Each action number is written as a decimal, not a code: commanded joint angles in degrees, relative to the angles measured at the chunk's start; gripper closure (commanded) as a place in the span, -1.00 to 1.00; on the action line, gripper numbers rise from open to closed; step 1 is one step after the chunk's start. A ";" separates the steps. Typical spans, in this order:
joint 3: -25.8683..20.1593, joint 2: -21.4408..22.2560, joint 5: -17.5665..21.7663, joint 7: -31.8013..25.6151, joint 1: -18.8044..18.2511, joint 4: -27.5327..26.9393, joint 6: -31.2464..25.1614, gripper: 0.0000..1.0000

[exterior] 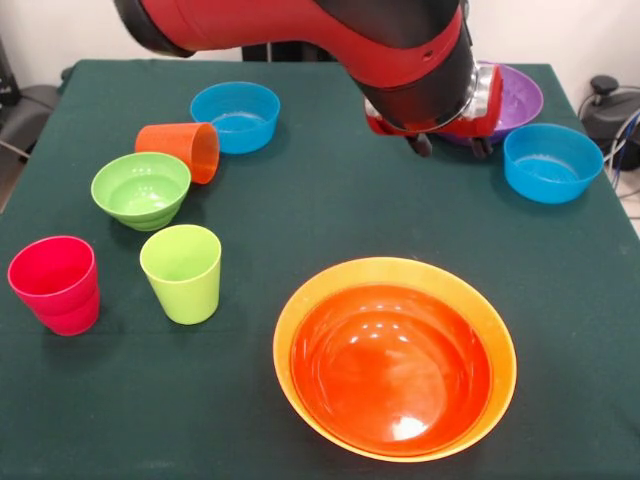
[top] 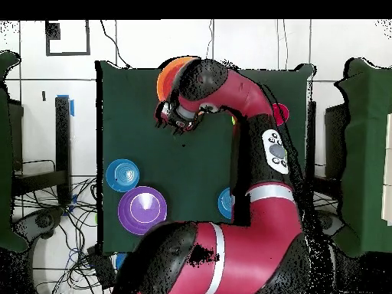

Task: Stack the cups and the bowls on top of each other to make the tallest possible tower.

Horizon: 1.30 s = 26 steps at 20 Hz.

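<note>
Gripper [exterior: 448,146] hangs just in front of the purple bowl [exterior: 515,95], can't tell if it's clenched. Red-orange bowl [exterior: 390,365] sits nested inside the yellow-orange bowl [exterior: 300,315].

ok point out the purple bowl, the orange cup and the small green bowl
purple bowl [top: 142,208], overhead view, on its inner floor
orange cup [exterior: 180,148], front view, on the side wall of the cup, which lies tipped over
small green bowl [exterior: 140,189], front view, on its inside
</note>
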<state>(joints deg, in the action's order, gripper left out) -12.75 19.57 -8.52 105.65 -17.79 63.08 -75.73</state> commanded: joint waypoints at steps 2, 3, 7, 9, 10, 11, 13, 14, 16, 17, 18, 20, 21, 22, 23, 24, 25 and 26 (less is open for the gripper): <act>-3.37 6.23 0.66 -2.89 -1.44 21.73 13.67 -1.00; -3.68 6.61 0.50 -2.64 -1.51 23.29 15.03 -1.00; -4.72 6.99 0.79 -1.63 -1.16 27.28 20.96 -1.00; -4.92 7.00 1.04 -0.90 -0.61 28.36 23.34 -1.00; -4.90 7.05 1.14 -0.39 -0.20 28.83 24.27 -1.00; -4.79 7.35 1.46 0.03 0.29 29.38 25.48 -1.00; -4.50 7.71 1.88 1.03 1.26 30.18 27.23 -1.00; -4.44 7.73 1.94 1.40 1.64 30.39 27.92 -1.00; -4.25 7.80 2.06 1.96 2.38 30.67 28.92 -1.00; -4.16 8.10 2.03 2.21 2.66 31.01 29.29 -1.00; -4.13 7.96 1.93 2.42 2.95 31.02 29.62 -1.00; -4.16 7.63 1.67 2.79 3.48 30.96 30.44 -1.00; -4.02 7.61 1.64 3.11 3.79 31.02 31.27 -1.00; -3.79 7.67 1.75 3.23 4.10 30.94 31.51 -1.00; -3.87 8.24 1.45 3.21 4.21 31.38 30.72 -1.00; -3.78 8.63 1.41 3.20 4.38 31.41 30.39 -1.00; -3.69 8.93 1.31 3.32 4.59 31.46 30.17 -1.00; -3.63 9.25 0.99 3.78 5.02 31.36 29.71 -1.00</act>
<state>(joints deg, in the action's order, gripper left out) -12.77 27.66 -8.55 105.65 -14.64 91.21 -50.10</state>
